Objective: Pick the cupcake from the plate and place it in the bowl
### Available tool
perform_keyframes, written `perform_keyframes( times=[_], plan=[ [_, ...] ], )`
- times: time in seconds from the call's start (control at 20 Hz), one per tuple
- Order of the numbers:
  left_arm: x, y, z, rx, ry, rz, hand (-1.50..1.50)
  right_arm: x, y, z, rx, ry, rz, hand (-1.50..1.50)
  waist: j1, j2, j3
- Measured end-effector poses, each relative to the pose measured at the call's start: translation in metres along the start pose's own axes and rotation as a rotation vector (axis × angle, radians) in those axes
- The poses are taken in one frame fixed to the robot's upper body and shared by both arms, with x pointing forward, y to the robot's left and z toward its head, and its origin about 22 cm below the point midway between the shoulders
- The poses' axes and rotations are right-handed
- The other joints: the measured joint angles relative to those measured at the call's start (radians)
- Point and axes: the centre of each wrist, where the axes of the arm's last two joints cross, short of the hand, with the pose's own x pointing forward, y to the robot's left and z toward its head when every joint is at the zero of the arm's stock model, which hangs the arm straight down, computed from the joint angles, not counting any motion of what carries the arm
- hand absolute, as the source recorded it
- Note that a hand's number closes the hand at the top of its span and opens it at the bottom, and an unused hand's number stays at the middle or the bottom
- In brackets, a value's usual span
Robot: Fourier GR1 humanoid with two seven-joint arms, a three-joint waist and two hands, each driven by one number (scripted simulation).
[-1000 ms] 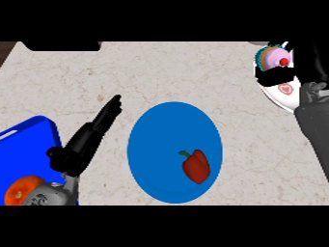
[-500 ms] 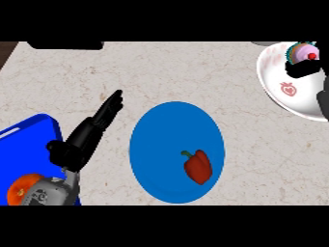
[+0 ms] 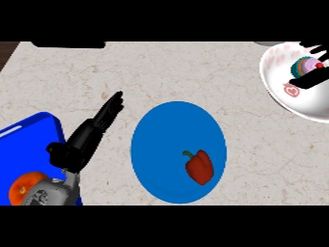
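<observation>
A cupcake with a teal wrapper, pink frosting and a small red topping (image 3: 306, 66) has been let go over a white round bowl with a small red heart mark on its inside (image 3: 295, 99), at the far right corner of the beige speckled stone counter (image 3: 195, 72). The robot's black right hand (image 3: 318, 72) is being seen at the view's right edge, with its fingers spread open above and to the right of the cupcake and its thumb below it, so that part of the wrapper is being hidden. Whether the cupcake is touching the bowl's inner surface cannot be told. The grey right forearm is being cut off by the right edge, just below the hand.

A round blue plate (image 3: 159, 144) is being shown near the middle of the counter, well apart from the bowl. A red bell pepper with a dark stem (image 3: 199, 166) is lying on the plate's lower right part.

The black left hand (image 3: 89, 135) is being kept to the left of the plate, its fingers stretched straight and pointing up and to the right, with nothing in its grasp. A bright blue tray with a raised rim (image 3: 20, 144) is lying at the lower left corner, partly under the left forearm. An orange round fruit (image 3: 23, 185) is being seen on the tray near the bottom edge.
</observation>
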Motion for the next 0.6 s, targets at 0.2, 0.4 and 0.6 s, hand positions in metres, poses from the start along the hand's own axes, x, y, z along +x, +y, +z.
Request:
perform_keyframes(
  times=[0.2,0.4,0.6],
  plan=[
    [0.001,-0.002,0.002,0.003,-0.002,-0.004,0.00,-0.005,-0.006,-0.007,-0.041,-0.039,-0.075,-1.50,0.003,0.000,0.000],
    [-0.003,0.003,0.002,0.001,0.003,0.001,0.00,-0.012,-0.019,-0.011,-0.148,-0.034,-0.193,-1.50,-0.002,0.000,0.000],
    [-0.003,0.002,0.002,0.010,0.003,0.000,0.00,-0.027,-0.039,-0.011,-0.255,0.015,-0.332,-1.50,-0.008,-0.002,0.000]
  ],
)
